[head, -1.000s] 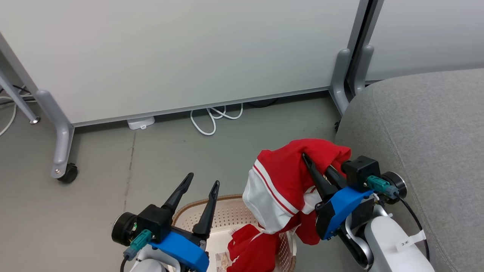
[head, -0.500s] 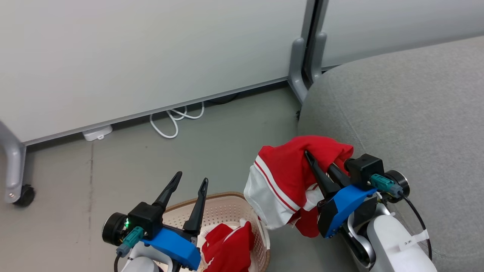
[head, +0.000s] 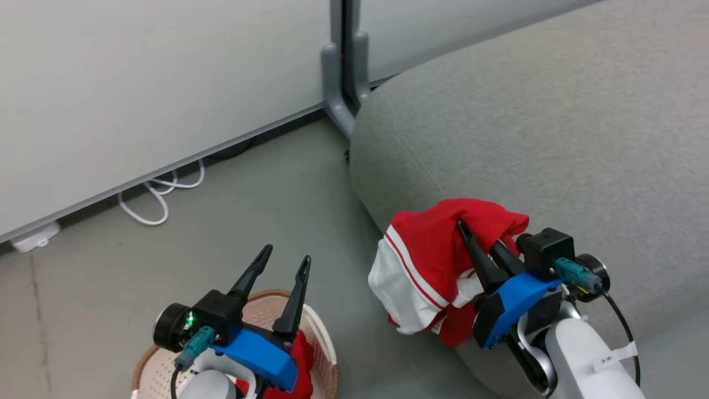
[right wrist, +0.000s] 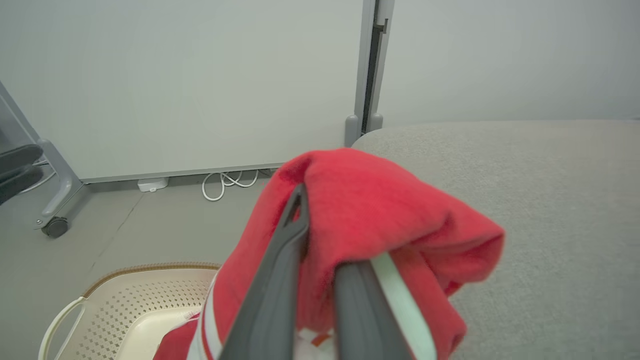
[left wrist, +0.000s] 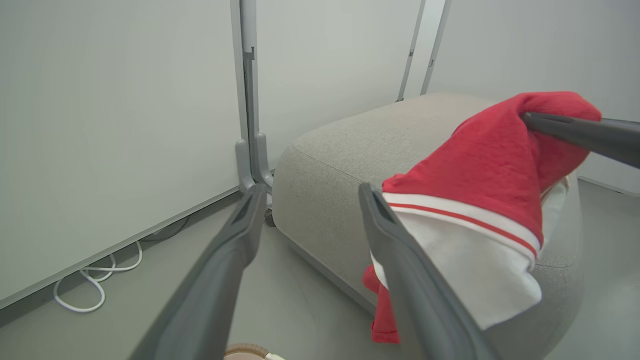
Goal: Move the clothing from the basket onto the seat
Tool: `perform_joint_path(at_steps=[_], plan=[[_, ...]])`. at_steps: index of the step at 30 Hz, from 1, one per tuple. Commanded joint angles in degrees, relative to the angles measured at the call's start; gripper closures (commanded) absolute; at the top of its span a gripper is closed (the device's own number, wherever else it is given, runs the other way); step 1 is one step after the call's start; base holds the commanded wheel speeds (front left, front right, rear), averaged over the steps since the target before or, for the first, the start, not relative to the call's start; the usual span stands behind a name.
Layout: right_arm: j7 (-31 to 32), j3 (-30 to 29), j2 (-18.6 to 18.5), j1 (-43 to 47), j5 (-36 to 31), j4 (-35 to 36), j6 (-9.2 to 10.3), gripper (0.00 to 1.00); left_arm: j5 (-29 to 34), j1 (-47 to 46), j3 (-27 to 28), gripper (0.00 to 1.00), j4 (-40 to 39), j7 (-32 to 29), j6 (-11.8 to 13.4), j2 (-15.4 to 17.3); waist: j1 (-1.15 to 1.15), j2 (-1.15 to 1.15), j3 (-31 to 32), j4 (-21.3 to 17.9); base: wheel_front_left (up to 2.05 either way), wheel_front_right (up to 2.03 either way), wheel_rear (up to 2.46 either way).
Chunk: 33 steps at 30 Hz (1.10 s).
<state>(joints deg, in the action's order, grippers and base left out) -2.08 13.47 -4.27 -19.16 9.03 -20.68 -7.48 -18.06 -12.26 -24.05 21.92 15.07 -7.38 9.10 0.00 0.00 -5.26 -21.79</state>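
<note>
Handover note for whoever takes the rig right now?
Right gripper: jaws shut on the red-and-white garment, held up at the edge of the seat, not set down.
Left gripper: open, empty, above the basket.
Red garment: in the basket.
Done: one garment lifted out.
Left: lay it on the seat, then fetch the red one.

We count one seat (head: 554,138) and one basket (head: 145,370). We count two garments — one red-and-white garment (head: 421,260) by the seat's left edge, one all-red garment (head: 302,360) at the basket's right edge. We count two grippers, the left gripper (head: 288,253) and the right gripper (head: 476,235). On the floor (head: 249,194) we count one looped white cable (head: 160,197); behind it stand two wall panels (head: 138,83) joined at one grey post (head: 346,83).
</note>
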Motion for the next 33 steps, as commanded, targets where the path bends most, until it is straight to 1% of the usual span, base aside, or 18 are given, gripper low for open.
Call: perform_joint_path(at_steps=[1,8,12,18,26,28,30,33], plan=[[-0.26,-0.16,0.13,0.85,-0.22,0.37,-0.03,1.0,0.38,-0.93,0.17,0.0,-0.08,0.16,-0.14,0.46,0.0,0.0,-0.34,-2.41,0.0,0.0,0.0],[-0.46,-0.2,0.43,1.05,-0.04,0.38,-0.03,1.0,0.55,-1.07,-0.01,0.0,-0.09,0.17,-0.14,0.86,0.0,0.0,-0.41,-6.06,0.0,0.0,0.0],[-0.55,0.06,0.55,1.48,-0.01,0.47,-0.03,1.0,0.4,-1.09,-0.23,0.0,0.0,0.16,-0.14,0.84,0.0,0.0,-0.41,-7.1,0.0,0.0,0.0],[-0.32,0.12,0.62,1.86,0.07,0.16,-0.03,1.0,0.04,-0.77,-0.82,0.0,0.32,0.17,-0.14,0.86,0.0,0.0,-0.26,-7.38,0.0,0.0,0.0],[0.04,-1.55,0.29,0.81,0.46,0.58,-0.03,1.0,-0.07,-1.09,-1.54,0.0,0.04,0.16,-0.14,1.39,0.0,0.0,-1.09,-6.28,0.0,0.0,0.0],[0.32,-2.24,-0.43,-0.78,0.29,1.0,-0.03,1.0,0.06,-1.49,-1.55,0.0,-0.2,0.17,-0.14,1.66,0.0,0.0,-1.86,-6.01,0.0,0.0,0.0],[1.08,-1.69,-1.74,-3.05,0.31,0.98,-0.03,1.0,0.16,-1.71,-1.48,0.0,-0.45,0.16,-0.14,2.03,0.0,0.0,-2.66,-5.86,0.0,0.0,0.0],[2.96,-1.8,-5.77,-8.04,0.22,1.1,-0.02,1.0,0.42,-2.52,-1.84,0.0,-0.9,0.16,-0.14,2.61,0.0,0.0,-4.19,-5.31,0.0,0.0,0.0]])
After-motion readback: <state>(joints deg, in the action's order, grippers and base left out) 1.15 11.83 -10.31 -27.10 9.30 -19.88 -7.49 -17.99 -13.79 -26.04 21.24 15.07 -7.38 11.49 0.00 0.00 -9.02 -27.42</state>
